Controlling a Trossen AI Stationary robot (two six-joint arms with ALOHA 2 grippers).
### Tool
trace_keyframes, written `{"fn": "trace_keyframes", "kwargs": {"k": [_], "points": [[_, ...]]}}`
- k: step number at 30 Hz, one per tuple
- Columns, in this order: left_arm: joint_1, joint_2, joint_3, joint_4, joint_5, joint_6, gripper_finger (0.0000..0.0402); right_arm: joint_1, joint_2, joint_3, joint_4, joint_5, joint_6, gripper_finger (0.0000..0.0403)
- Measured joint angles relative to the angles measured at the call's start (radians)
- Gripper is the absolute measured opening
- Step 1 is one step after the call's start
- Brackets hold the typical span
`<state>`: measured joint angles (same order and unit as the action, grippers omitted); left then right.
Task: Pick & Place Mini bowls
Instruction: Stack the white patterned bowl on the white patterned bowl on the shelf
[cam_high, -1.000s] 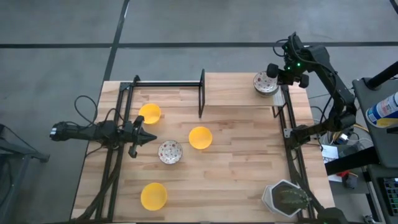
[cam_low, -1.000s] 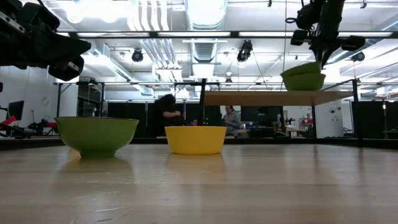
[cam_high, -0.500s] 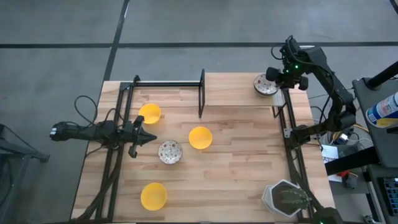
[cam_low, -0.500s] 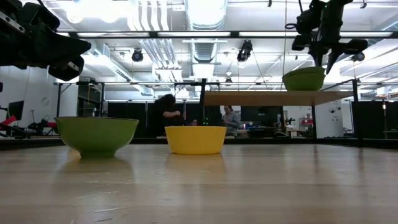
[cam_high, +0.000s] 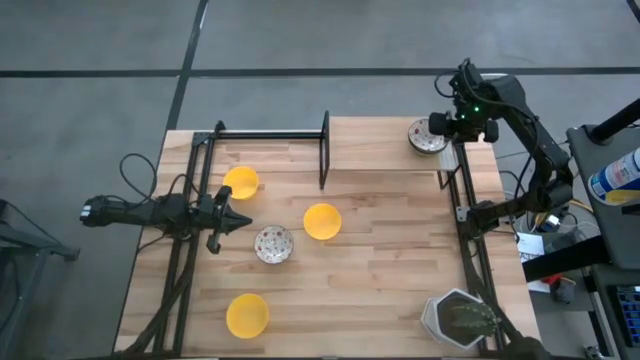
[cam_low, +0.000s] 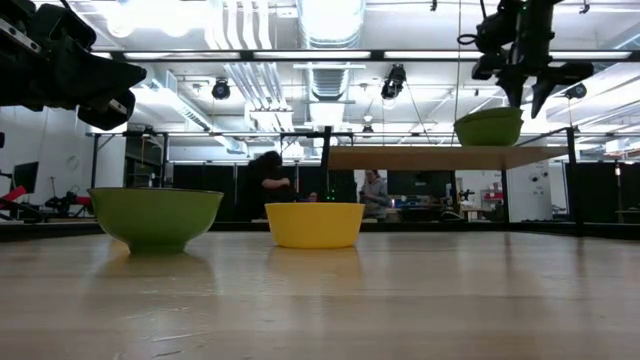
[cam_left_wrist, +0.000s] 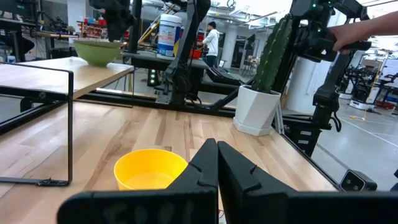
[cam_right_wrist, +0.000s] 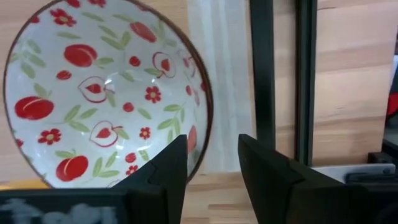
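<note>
A white mini bowl with a red-and-green pattern inside (cam_right_wrist: 99, 93) sits nested in another bowl on the raised wooden shelf (cam_low: 400, 158) at the table's far right; it also shows in the high view (cam_high: 425, 136) and the low view (cam_low: 489, 128). My right gripper (cam_right_wrist: 211, 168) hovers open over that bowl's rim, one finger above the inside and one outside, just clear of it. Another patterned bowl (cam_high: 273, 244) and three yellow mini bowls (cam_high: 322, 221) (cam_high: 241, 182) (cam_high: 247, 314) rest on the table. My left gripper (cam_high: 232, 216) waits shut at the left.
A black frame (cam_high: 324, 150) carries the shelf and stands up from the table's far middle. A grey-white hexagonal pot holding a cactus (cam_high: 458, 318) stands at the near right corner. The arms' stands run along both side edges. People show in the room beyond.
My right gripper has opened and let go of the patterned bowl. The bowl, held tilted over another bowl on the shelf before, now sits level in that one.
</note>
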<state>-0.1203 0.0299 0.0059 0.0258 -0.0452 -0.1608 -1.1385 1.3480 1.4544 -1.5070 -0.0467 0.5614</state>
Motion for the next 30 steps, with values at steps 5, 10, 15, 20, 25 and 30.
{"fn": "trace_keyframes", "kwargs": {"k": [5,10,15,20,25,30], "points": [[0.000,0.000,0.000,0.000,0.000,0.000,0.0000,0.000,-0.027,0.010,0.012,0.000,-0.017,0.0135],[0.000,0.000,0.000,0.000,0.000,0.000,0.0000,0.004,-0.076,0.036,0.023,-0.004,-0.018,0.0136],[0.000,0.000,0.000,0.000,0.000,0.000,0.0000,0.019,-0.131,0.068,0.027,-0.009,-0.017,0.0128],[0.000,0.000,0.000,0.000,0.000,0.000,0.0000,0.068,-0.176,0.082,0.029,-0.028,-0.019,0.0123],[-0.001,0.000,0.000,0.006,-0.034,0.004,0.0000,0.150,-0.214,0.082,0.030,-0.090,-0.061,0.0117],[0.000,0.000,0.000,0.025,-0.055,-0.165,0.0000,0.289,-0.257,0.080,0.074,-0.093,-0.022,0.0066]]}}
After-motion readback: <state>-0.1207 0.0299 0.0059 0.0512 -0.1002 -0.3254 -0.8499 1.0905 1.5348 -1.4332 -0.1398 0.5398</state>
